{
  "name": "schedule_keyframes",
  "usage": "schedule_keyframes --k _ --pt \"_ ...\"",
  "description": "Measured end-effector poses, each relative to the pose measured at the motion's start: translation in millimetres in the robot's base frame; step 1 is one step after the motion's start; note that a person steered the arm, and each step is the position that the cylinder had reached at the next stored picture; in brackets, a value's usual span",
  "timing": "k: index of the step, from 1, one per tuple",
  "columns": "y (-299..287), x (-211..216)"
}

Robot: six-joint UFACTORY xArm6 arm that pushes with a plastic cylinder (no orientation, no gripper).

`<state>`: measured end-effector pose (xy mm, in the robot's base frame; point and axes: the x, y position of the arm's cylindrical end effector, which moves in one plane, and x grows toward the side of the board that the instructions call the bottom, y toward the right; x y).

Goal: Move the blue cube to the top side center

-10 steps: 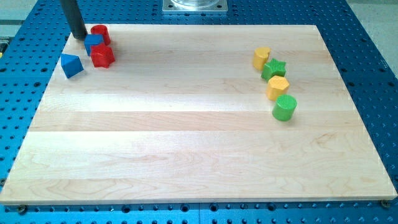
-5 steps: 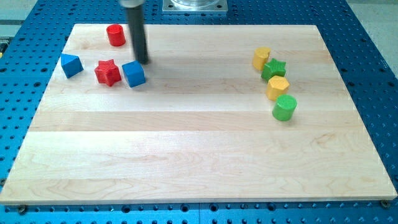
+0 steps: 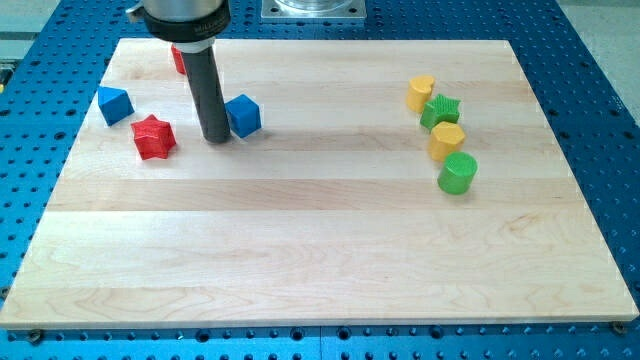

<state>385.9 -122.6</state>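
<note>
Sitting in the upper left part of the wooden surface, the blue cube lies just right of my tip, seemingly touching it, though contact is hard to judge. I carry no pincer, only a dark rod, so nothing is held. A red star lies left of my tip, a blue wedge-like block further left. A red block peeks out behind the rod. Yellow and green blocks cluster at the view's right.
</note>
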Motion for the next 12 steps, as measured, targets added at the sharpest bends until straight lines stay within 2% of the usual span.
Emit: schedule_keyframes --k 1,2,3,4,5,6,7,9,11,12 --pt "8 -11" --pt "39 -32" --pt "59 -75" --pt "51 -40" --pt "95 -21" --pt "98 -80" --pt "113 -109" --pt "140 -113" --pt "109 -122" --pt "68 -39"
